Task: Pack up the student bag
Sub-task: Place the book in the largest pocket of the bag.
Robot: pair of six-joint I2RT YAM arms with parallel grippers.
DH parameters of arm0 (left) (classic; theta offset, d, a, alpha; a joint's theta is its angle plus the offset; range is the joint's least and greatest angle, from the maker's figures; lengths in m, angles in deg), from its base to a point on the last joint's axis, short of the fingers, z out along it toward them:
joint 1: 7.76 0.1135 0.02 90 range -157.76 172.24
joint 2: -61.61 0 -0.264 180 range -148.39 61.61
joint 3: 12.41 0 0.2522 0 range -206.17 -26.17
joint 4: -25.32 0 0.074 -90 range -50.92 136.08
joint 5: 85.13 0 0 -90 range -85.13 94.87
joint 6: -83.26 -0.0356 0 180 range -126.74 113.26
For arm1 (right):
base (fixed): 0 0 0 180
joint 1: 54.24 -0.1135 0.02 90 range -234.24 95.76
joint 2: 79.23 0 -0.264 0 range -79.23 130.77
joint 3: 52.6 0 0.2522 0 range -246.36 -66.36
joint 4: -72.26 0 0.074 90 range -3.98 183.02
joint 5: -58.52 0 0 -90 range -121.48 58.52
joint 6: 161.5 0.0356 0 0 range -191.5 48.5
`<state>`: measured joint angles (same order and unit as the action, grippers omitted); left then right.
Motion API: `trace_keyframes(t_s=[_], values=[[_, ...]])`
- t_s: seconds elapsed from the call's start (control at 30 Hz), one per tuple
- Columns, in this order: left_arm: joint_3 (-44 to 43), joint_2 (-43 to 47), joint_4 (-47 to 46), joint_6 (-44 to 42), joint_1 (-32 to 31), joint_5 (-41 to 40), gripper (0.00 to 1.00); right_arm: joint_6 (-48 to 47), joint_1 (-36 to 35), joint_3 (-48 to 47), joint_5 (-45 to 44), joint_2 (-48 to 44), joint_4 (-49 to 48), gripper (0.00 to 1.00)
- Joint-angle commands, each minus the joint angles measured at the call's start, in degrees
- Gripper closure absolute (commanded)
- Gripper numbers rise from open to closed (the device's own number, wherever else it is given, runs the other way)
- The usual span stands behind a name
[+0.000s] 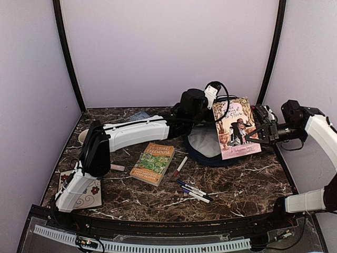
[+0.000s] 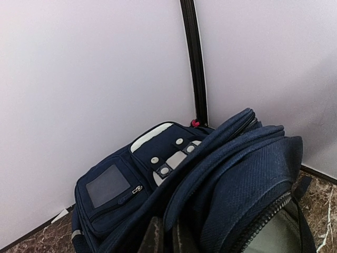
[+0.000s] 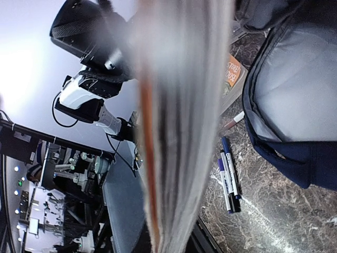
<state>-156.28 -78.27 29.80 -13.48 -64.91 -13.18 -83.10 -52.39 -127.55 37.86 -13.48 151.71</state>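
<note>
The student bag [image 1: 206,143] lies at the back middle of the table, navy, mouth open, pale grey lining showing. My left gripper [image 1: 192,108] is shut on the bag's upper edge and holds it up. In the left wrist view the gripper [image 2: 168,234] pinches navy fabric, with the studded white patch [image 2: 174,158] beyond. My right gripper [image 1: 261,132] is shut on a pink-covered book [image 1: 236,127], held upright over the bag's mouth. In the right wrist view the book's page edge [image 3: 179,132] fills the middle and hides my fingers. The grey lining [image 3: 295,89] is at the right.
A green-and-orange Treehouse book [image 1: 152,162] lies left of the bag, a red marker [image 1: 180,166] beside it. Several pens [image 1: 195,192] lie in front, also in the right wrist view [image 3: 227,176]. A floral card [image 1: 87,196] is at the left front, a pink stick [image 1: 117,167] near it.
</note>
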Motion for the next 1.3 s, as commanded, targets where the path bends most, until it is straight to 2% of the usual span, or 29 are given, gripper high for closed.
trace_keyframes(t_s=[0.0,0.17,0.3,0.43,0.7,0.87,0.97,1.07,1.27], values=[[1.4,6.3,-10.6,0.3,0.3,-4.3,1.00,2.8,-0.4,1.7,1.8,0.4,3.7,1.00],[2.6,5.9,-13.2,1.5,0.7,-4.2,1.00,3.5,-1.0,3.4,-3.9,-0.9,5.4,1.00],[1.3,4.9,-13.9,0.5,1.0,-4.0,1.00,3.2,-2.8,4.7,-3.9,-1.4,6.1,1.00],[1.2,3.5,-15.1,-0.2,1.3,-4.6,1.00,-0.5,-2.8,2.5,-1.9,-2.6,11.4,1.00],[0.9,1.7,-16.9,1.1,2.5,-3.6,1.00,0.8,-3.3,0.2,-3.9,-7.1,15.5,1.00],[-1.0,2.4,-14.6,4.2,2.2,-0.1,1.00,6.6,-3.4,4.5,-5.3,-4.6,8.4,1.00],[-1.2,3.0,-14.3,4.6,1.3,1.3,1.00,5.5,-3.4,3.6,-6.1,-0.8,4.9,1.00],[-2.2,3.2,-13.6,5.3,0.0,0.5,1.00,4.3,-4.1,3.4,-5.5,4.0,2.7,1.00],[-4.7,3.7,-13.0,3.3,-3.5,-0.2,1.00,8.5,-5.3,4.0,-2.8,11.0,-4.9,1.00]])
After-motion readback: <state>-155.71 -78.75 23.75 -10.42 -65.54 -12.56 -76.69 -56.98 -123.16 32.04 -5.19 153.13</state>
